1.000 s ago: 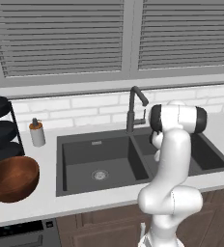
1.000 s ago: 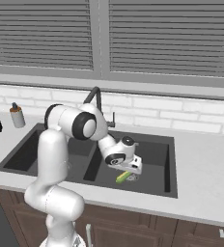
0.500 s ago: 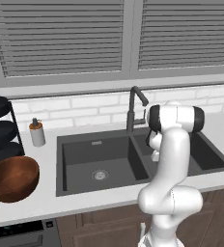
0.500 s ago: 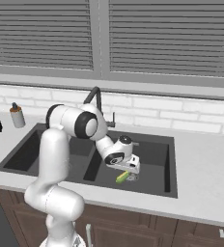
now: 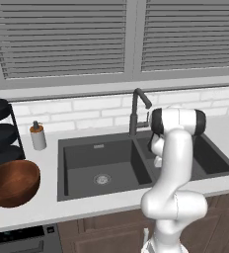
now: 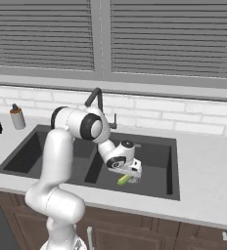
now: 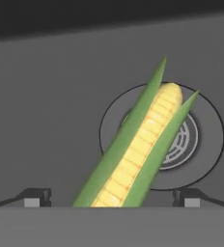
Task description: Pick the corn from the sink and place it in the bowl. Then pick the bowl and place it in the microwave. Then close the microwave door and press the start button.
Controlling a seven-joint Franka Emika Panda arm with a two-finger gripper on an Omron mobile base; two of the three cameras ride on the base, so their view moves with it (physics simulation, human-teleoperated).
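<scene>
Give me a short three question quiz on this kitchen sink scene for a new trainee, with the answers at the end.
1. True or false: the corn lies across the round drain in the sink.
2. The gripper is: A) shut on the corn, B) open just above the corn, C) over the bowl.
3. What stands between the soap bottle and the bowl at the left end of the counter?

Key:
1. True.
2. B.
3. A rack of black dishes.
</scene>
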